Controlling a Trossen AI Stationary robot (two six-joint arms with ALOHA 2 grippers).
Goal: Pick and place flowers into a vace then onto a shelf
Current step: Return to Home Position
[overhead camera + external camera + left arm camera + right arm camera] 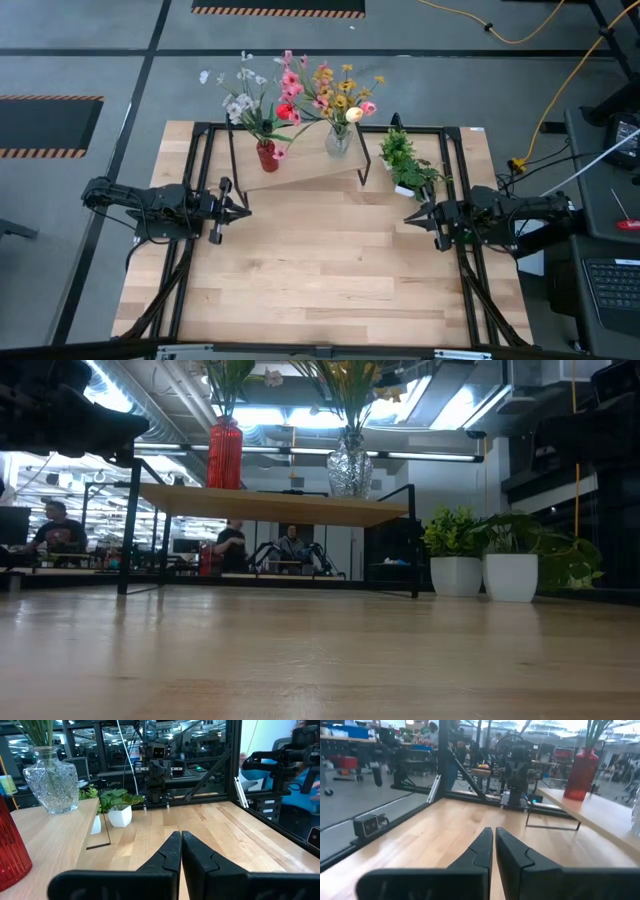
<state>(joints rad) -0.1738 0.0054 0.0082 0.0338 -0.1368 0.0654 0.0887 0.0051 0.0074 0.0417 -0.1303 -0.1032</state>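
The left gripper point(240, 210) hangs over the table's point(320, 270) left part with its fingers point(167, 855) pressed together, tips meeting and pinching nothing (its wrist view shows no gap between them). It points inward across the table towards the right gripper point(411, 218), which hangs over the right part at about the same depth. The right fingers point(477, 852) are also drawn together, with only a thin slit between them and nothing held. The two grippers are well apart, with bare wood between them.

Just behind the left gripper is the front left corner of the shelf point(310, 172), a light board on thin black legs at the table's far middle. On it the red vase point(266, 155) stands upright towards the left, and the clear vase point(338, 141) stands upright to its right, near the board's right end. The two are apart.

The flowers point(300, 90) are in both vases: white, pink and red heads above the red one, and yellow, pink and cream heads above the clear one.

The potted plants point(405, 165), in white pots, stand on the table just right of the shelf and just behind the right gripper. In the low view, people point(60, 532) sit in the room beyond.
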